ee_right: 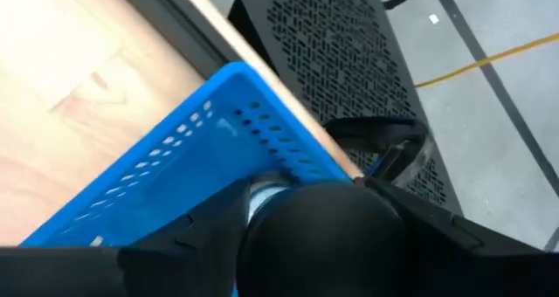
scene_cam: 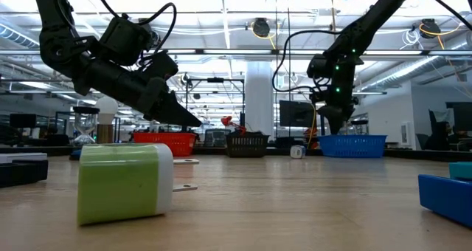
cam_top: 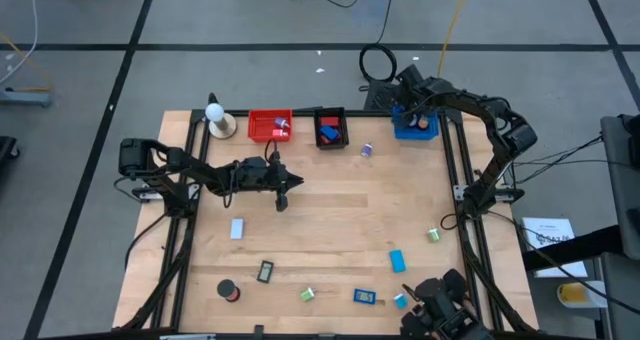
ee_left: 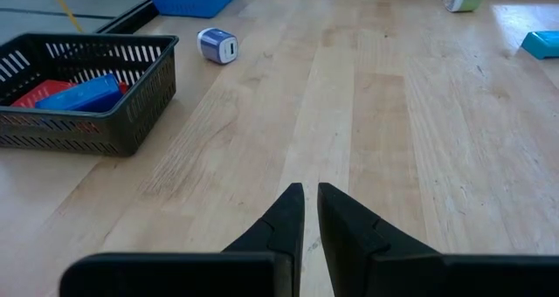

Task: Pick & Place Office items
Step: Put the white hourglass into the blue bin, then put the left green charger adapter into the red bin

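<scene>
Over the middle of the tabletop, the left gripper hangs low above bare wood, its arm reaching in from the left edge nearly level, fingers closed to a thin slit and holding nothing. Well apart, at the far right corner, the right gripper points down into the blue bin, its arm arched over from the right edge. Its fingers are partly open; the wrist view shows the gripper against the bin's perforated wall.

Office items lie scattered. Along the near edge: a black roll, a black-framed rectangle, a green charger plug, a blue piece and a light-blue block. The low view shows a green piece close to the lens. Left of centre lies a pale blue block; near the right edge, another green charger plug.

Along the far edge stand a white ball on a tan base, a red bin, and a black bin holding red and blue pieces. A purple charger plug rests between the black and blue bins. No object blocks either arm.
</scene>
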Controlling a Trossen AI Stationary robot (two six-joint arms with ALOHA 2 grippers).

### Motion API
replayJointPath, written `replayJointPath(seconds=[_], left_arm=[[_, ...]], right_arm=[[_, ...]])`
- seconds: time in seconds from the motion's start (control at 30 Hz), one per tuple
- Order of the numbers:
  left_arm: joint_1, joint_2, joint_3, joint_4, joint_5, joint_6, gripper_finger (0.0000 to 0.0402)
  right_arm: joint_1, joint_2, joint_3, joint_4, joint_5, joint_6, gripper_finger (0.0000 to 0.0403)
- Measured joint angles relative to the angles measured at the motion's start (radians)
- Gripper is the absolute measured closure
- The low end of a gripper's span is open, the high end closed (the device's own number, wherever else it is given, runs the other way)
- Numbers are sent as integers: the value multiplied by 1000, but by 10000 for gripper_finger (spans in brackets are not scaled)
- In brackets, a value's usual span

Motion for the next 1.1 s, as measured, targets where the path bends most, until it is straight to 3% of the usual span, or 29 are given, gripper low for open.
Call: replayJointPath(seconds=[0.3, 0.7, 1.1], left_arm=[[0, 0, 0, 0, 0, 0, 357], [0, 0, 0, 0, 0, 0, 357], [0, 0, 0, 0, 0, 1, 357]], right_arm=[[0, 0, 0, 13, -2, 6, 130], [0, 0, 0, 2, 2, 4, 159], [38, -65, -1, 42, 38, -13, 124]])
